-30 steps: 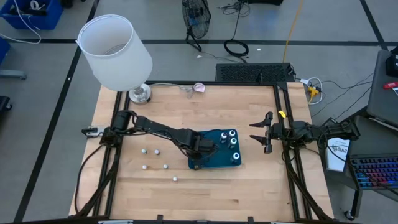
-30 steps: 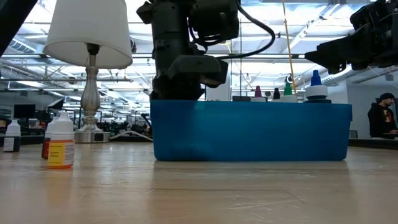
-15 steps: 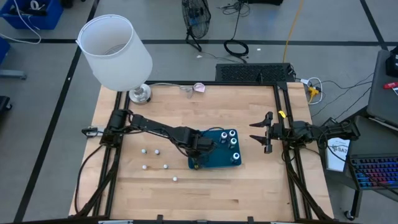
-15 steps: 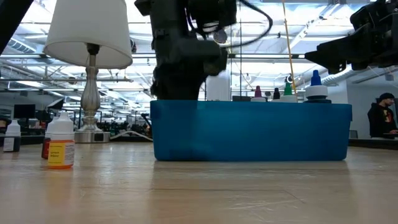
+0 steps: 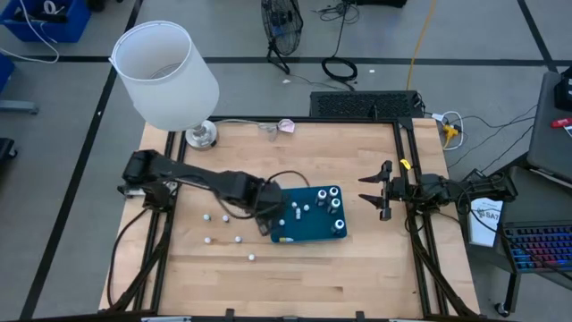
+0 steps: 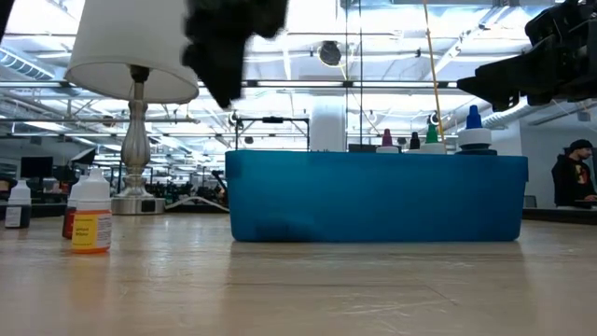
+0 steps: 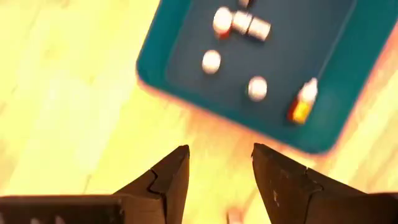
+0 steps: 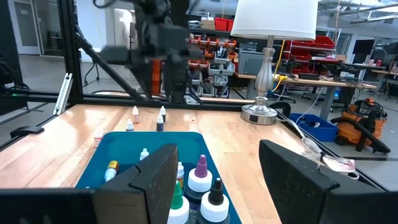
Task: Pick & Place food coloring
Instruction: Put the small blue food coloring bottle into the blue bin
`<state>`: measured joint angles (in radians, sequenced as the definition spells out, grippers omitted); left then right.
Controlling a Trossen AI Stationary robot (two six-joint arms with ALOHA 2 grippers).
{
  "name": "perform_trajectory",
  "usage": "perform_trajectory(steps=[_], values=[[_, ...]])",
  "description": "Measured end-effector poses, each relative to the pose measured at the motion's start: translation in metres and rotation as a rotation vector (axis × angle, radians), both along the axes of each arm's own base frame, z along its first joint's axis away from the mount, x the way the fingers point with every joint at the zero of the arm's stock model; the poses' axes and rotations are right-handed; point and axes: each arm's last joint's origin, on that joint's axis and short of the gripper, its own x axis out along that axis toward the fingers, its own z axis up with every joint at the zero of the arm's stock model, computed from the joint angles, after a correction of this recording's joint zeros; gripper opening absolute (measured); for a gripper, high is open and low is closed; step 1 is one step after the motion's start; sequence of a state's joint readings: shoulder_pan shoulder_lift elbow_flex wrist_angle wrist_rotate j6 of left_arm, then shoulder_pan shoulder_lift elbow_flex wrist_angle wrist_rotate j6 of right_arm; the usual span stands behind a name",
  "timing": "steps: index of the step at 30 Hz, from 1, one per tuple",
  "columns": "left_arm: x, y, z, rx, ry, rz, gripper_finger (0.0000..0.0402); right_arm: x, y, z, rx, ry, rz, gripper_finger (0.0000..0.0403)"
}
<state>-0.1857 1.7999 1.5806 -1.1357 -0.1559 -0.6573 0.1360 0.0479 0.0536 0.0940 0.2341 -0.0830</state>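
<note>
Between placements: the left end effector (image 5: 265, 217), fingers apart and empty, hangs beside the blue tray (image 5: 310, 234), which holds several food coloring bottles (image 5: 336, 202). Next, a loose bottle (image 5: 225, 217) on the bench (image 5: 295, 277) probably needs grasping. The right end effector (image 5: 374, 190) waits, parted.

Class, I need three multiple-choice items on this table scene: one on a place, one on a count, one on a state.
1. Where is the lamp?
A. far left corner
B. near right corner
C. inside the tray

2. How many small bottles stand loose on the table, left of the blue tray?
A. two
B. five
C. nine

3. The left gripper is:
A. shut on a bottle
B. open, empty
C. hidden

Answers: 1 A, the high view shows it there. 2 B, five white caps show. 3 B, its fingers are apart with nothing between.
</note>
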Motion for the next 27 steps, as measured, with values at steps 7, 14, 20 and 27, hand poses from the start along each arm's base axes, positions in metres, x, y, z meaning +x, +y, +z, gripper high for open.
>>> perform_trajectory(steps=[7,14,20,27], values=[[-0.035,-0.024,0.009,0.007,0.061,0.130,0.0180,0.000,0.000,0.000,0.000,0.000,0.000,0.0213],[-0.071,-0.023,-0.032,0.024,0.160,0.332,0.0180,0.000,0.000,0.000,0.000,0.000,0.000,0.0212],[-0.085,-0.011,-0.064,0.002,0.177,0.419,0.0180,0.000,0.000,0.000,0.000,0.000,0.000,0.0212],[-0.093,-0.001,-0.085,-0.039,0.244,0.470,0.0180,0.000,0.000,0.000,0.000,0.000,0.000,0.0212]])
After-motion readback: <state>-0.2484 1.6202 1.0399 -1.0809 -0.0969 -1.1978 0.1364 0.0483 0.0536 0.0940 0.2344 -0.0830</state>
